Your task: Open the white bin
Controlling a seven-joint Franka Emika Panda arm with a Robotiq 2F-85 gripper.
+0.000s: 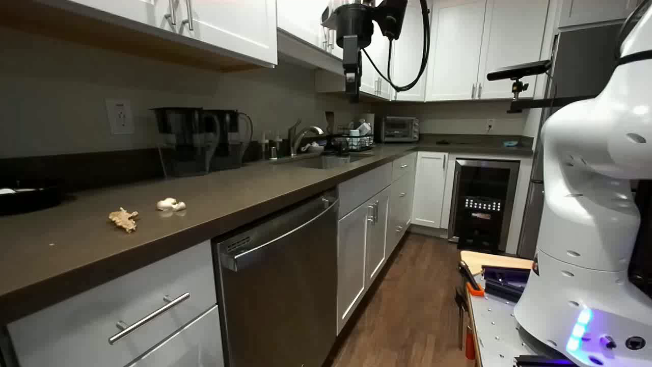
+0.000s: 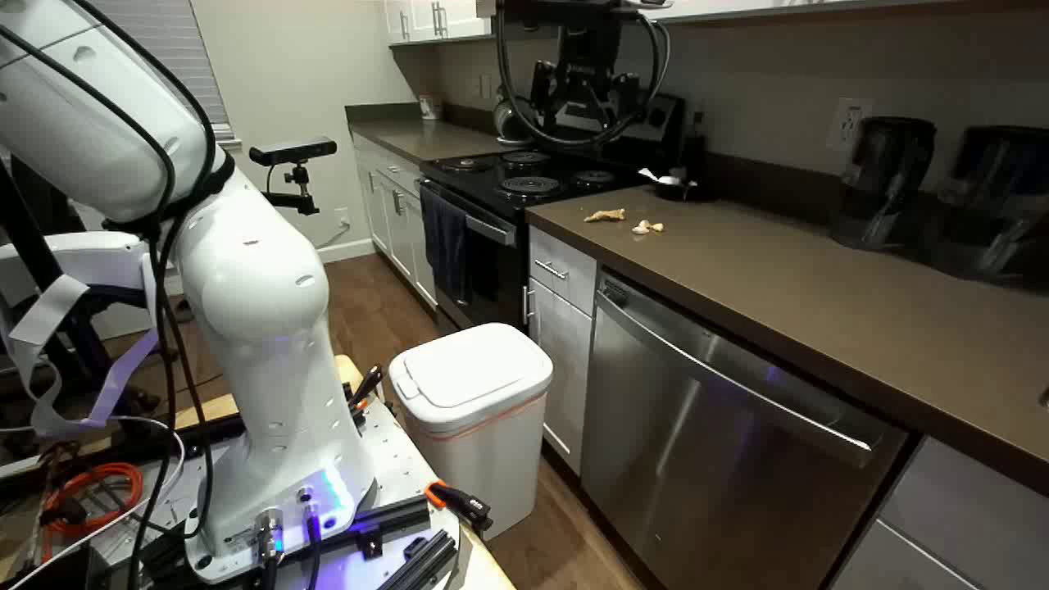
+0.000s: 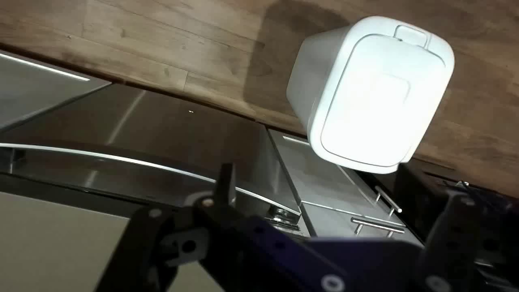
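Note:
The white bin (image 2: 483, 459) stands on the floor between the robot's table and the counter, with its lid (image 2: 475, 365) down. In the wrist view the bin (image 3: 314, 75) is at the upper right, and a small tab (image 3: 412, 36) shows at the lid's far end. My gripper (image 3: 318, 182) is open and empty, with its fingers wide apart. In both exterior views the gripper (image 1: 351, 86) is held high, well above the counter and apart from the bin; it also shows here (image 2: 586, 102). The bin is out of view in the exterior view looking toward the toaster oven.
The counter (image 2: 778, 270) carries a ginger root (image 2: 605, 215), garlic (image 2: 647, 227) and dark pitchers (image 1: 183, 142). A dishwasher (image 2: 713, 410), a drawer handle (image 3: 377, 225) and a stove (image 2: 524, 184) are near the bin. Upper cabinets (image 1: 234, 25) hang behind the gripper.

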